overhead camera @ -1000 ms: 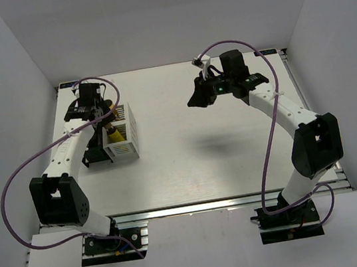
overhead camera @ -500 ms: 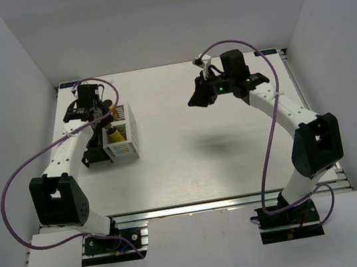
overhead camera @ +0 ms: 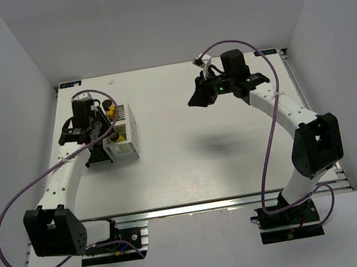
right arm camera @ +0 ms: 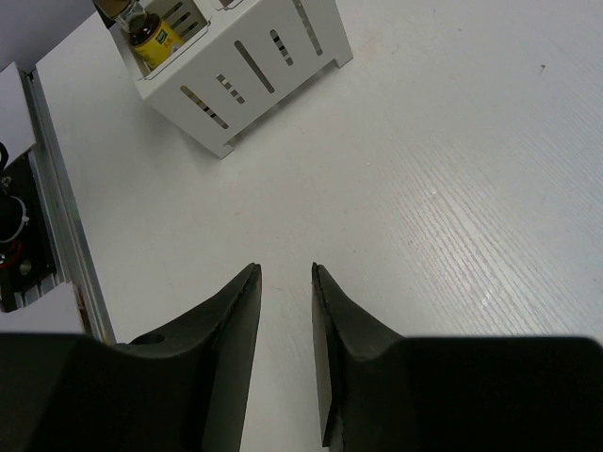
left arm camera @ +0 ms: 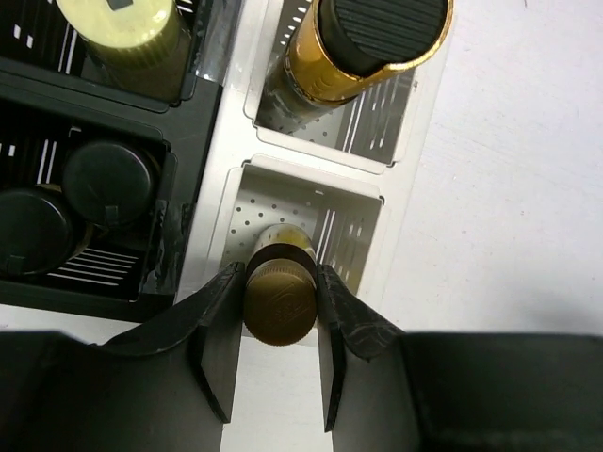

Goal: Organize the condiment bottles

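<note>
Yellow bottle (left arm camera: 280, 301) stands in the white box's (left arm camera: 316, 179) nearer compartment. The left tool (left arm camera: 278, 280) is pinched tight on its tan cap, probably to seat it upright. An amber bottle (left arm camera: 377, 38) fills the box's farther compartment, and two dark bottles (left arm camera: 108, 179) sit in the black stand (left arm camera: 171, 202) just left of the box. The right tool (right arm camera: 285, 273) hangs well right of the box above the surface (right arm camera: 452, 188), slightly parted and empty, likely keeping clear. Since half a second ago the left tool has drawn toward the box's near end, while the right tool has not moved.
</note>
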`<state>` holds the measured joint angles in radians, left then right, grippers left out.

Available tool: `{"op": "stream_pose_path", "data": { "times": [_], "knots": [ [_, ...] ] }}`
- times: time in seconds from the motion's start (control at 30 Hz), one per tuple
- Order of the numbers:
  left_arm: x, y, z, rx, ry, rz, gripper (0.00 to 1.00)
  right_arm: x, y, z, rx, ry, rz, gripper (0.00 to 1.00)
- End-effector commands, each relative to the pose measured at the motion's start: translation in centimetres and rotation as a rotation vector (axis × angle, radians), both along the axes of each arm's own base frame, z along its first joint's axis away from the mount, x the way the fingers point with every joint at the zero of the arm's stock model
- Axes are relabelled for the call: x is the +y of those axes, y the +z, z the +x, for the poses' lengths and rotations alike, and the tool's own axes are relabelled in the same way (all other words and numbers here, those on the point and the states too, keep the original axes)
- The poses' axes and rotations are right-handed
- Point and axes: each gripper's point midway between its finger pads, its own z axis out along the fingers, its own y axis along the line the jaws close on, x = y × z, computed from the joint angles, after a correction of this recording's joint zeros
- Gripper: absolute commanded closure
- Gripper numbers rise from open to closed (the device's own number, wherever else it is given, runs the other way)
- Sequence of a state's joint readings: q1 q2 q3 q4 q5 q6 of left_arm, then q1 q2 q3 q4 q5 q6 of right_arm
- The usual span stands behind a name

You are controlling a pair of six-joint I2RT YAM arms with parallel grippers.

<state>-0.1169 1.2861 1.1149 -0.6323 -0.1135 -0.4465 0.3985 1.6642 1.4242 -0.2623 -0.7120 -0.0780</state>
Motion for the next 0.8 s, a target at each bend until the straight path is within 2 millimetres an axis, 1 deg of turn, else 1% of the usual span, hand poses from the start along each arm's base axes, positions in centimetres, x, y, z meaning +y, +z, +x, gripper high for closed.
{"op": "stream_pose_path", "data": {
  "times": [0.0,0.07,0.1,0.3,0.33,0.5,0.6,0.63,0.7,0.77],
  "knots": [
    [-1.0,2.1,0.5,-0.102,-0.056,-0.041,0.62,0.1,0.9,0.1,-0.019,0.014,0.023,0.66],
    [-1.1,1.8,0.4,-0.1,-0.063,-0.044,0.58,0.1,0.9,0.1,-0.019,0.013,0.022,0.66],
    [-1.3,1.7,0.4,-0.098,-0.072,-0.046,0.54,0.0,0.8,0.1,-0.019,0.013,0.019,0.66],
    [-1.7,1.6,0.6,-0.098,-0.102,-0.048,0.44,-0.1,0.8,0.0,-0.024,0.011,0.015,0.66],
    [-1.7,1.6,0.7,-0.096,-0.105,-0.05,0.41,-0.1,0.7,0.0,-0.024,0.009,0.016,0.67],
    [-1.8,1.9,0.9,-0.101,-0.113,-0.049,0.37,-0.1,0.7,-0.1,-0.024,0.009,0.015,0.66],
    [-1.8,2.3,0.8,-0.105,-0.113,-0.05,0.34,-0.1,0.8,-0.1,-0.03,0.011,0.014,0.66],
    [-1.8,3.1,0.9,-0.124,-0.115,-0.05,0.32,-0.1,0.9,-0.1,-0.034,0.019,0.015,0.66],
    [-1.6,3.9,0.8,-0.14,-0.113,-0.042,0.29,-0.1,0.9,-0.1,-0.038,0.022,0.015,0.63],
    [-1.6,5.4,0.7,-0.171,-0.118,-0.034,0.24,-0.1,1.0,-0.1,-0.042,0.024,0.012,0.57]
  ]
}}
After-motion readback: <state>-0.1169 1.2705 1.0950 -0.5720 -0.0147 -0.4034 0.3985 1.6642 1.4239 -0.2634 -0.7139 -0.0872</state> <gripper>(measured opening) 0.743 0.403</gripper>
